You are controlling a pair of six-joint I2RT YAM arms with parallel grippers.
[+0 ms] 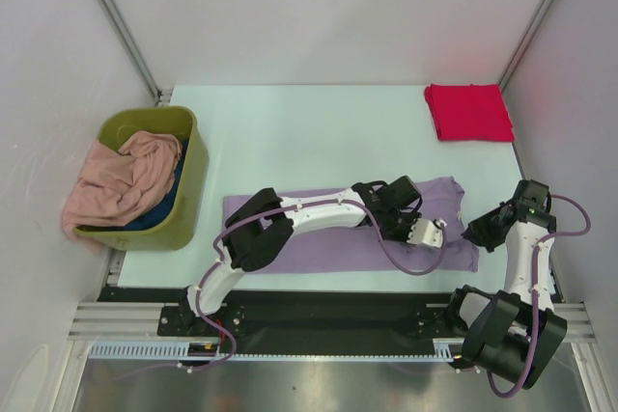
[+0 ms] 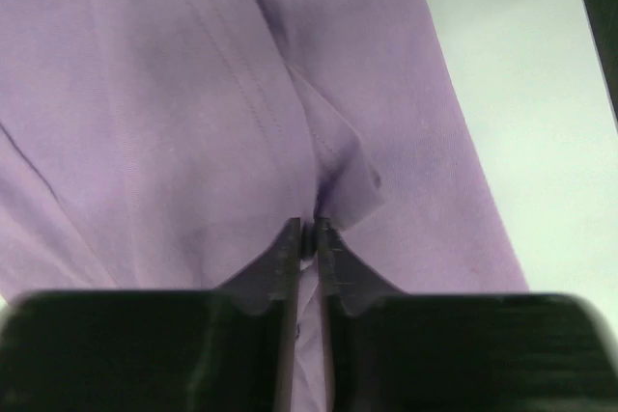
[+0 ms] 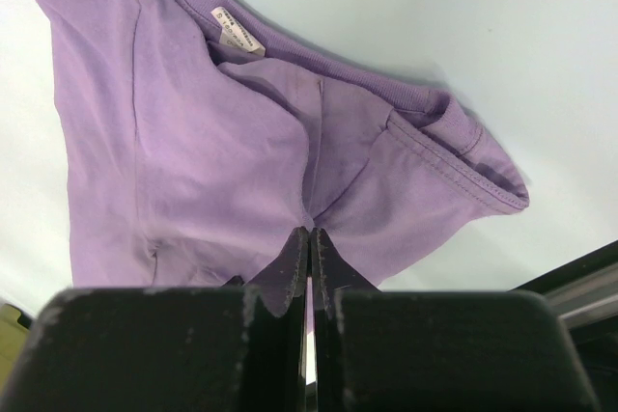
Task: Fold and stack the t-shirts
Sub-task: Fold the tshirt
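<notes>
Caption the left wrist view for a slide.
Left gripper pinched shut on a raised fold of the lavender t-shirt lying on the pale table.

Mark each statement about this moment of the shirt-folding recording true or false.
1. The left gripper and the right gripper are each shut on the lavender t-shirt. True.
2. The red t-shirt lies folded at the far right corner of the table. True.
3. The salmon-pink t-shirt is stacked on the red t-shirt. False: it sits in the olive-green bin, spilling over its left rim.
4. The lavender t-shirt is folded into a small square. False: it lies stretched out long across the table's near side.
</notes>
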